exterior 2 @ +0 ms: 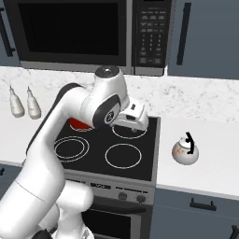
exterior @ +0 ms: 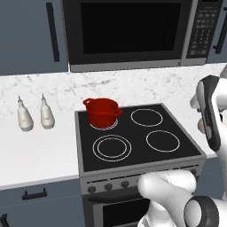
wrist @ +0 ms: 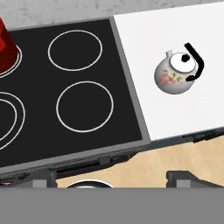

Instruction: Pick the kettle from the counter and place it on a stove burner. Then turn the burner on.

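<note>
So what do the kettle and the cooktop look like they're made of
The kettle looks like glazed white ceramic or enamel: smooth body, faint reddish floral print, black handle. The cooktop looks like black glass: flat and dark, with thin white burner rings.

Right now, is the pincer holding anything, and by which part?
Nothing is held. The pincer is open, high above the stove front; the kettle sits untouched on the counter.
</note>
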{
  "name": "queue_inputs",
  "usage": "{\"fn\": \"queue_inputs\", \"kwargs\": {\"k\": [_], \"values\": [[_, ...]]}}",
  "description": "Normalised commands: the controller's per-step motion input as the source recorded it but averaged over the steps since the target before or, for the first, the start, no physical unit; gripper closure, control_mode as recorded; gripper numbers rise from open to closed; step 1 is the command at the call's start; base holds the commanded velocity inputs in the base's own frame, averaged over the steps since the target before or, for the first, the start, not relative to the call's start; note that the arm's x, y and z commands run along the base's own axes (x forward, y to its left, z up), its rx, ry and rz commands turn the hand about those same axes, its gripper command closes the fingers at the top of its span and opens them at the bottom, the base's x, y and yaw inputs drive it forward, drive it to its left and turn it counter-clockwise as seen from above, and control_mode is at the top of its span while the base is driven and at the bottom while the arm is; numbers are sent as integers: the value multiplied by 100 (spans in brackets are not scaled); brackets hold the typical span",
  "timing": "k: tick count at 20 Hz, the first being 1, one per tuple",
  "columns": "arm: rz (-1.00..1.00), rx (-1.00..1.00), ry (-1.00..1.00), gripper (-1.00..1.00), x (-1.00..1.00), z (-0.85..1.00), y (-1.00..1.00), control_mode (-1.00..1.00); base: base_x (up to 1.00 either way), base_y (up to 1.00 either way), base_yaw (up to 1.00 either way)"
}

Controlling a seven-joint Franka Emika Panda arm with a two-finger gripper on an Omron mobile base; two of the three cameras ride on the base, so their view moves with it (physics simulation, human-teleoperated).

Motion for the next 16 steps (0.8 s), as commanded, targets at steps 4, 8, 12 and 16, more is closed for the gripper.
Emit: {"fn": "queue_inputs", "kwargs": {"k": [4, 8, 12, 16], "values": [[-1, 2, 1, -100, 26, -16, -100, -100, 0, 0, 0], [0, 4, 5, -100, 51, -21, -100, -100, 0, 0, 0], [0, 1, 7, -100, 83, -42, -100, -100, 0, 0, 0], [3, 7, 10, -100, 80, -51, -100, -100, 0, 0, 0]]}}
